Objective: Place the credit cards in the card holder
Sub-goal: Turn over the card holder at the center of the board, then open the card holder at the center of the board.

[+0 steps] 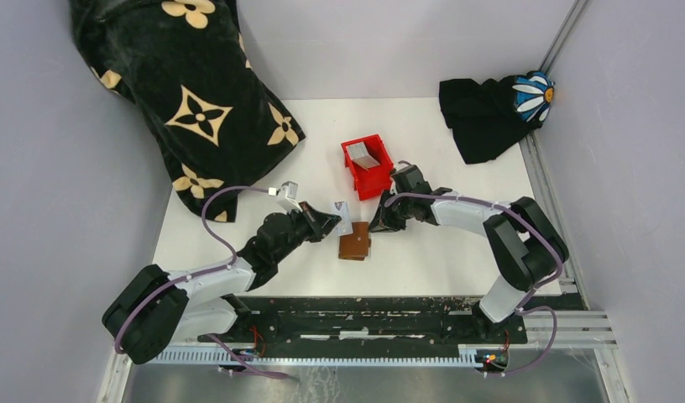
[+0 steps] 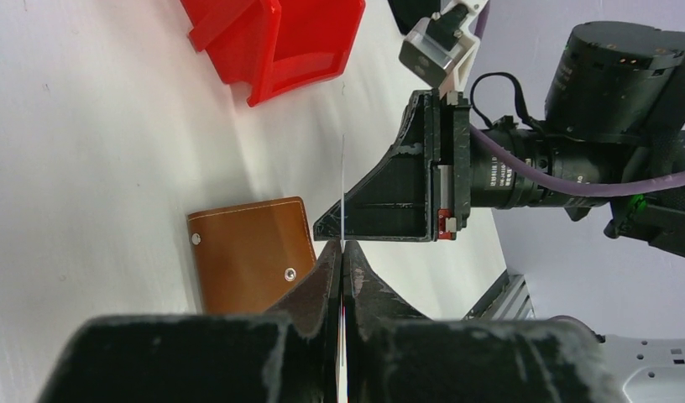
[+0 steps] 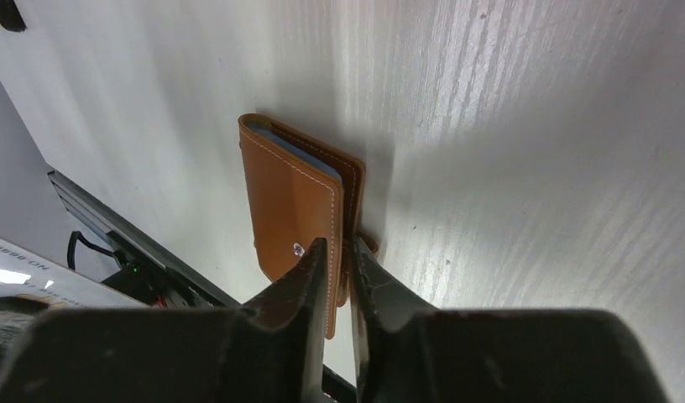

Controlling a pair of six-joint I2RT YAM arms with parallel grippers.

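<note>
Near the middle of the table [image 1: 457, 252], the brown card holder [image 1: 354, 244] lies. Just beside it, the left gripper [image 2: 341, 252] is clenched on one credit card [image 1: 344, 216]. The right gripper [image 3: 339, 252] straddles the holder's edge; whether it pinches the leather cannot be told.

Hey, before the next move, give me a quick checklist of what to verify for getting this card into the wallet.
1. Left hand grips the card: ok.
2. Right hand pinches the card holder by its flap: cannot tell.
3. Pocket opened wide enough: cannot tell.
4. Card lined up at the pocket: not ok, it is off to one side.
5. Red bin clear of the path: ok.
</note>
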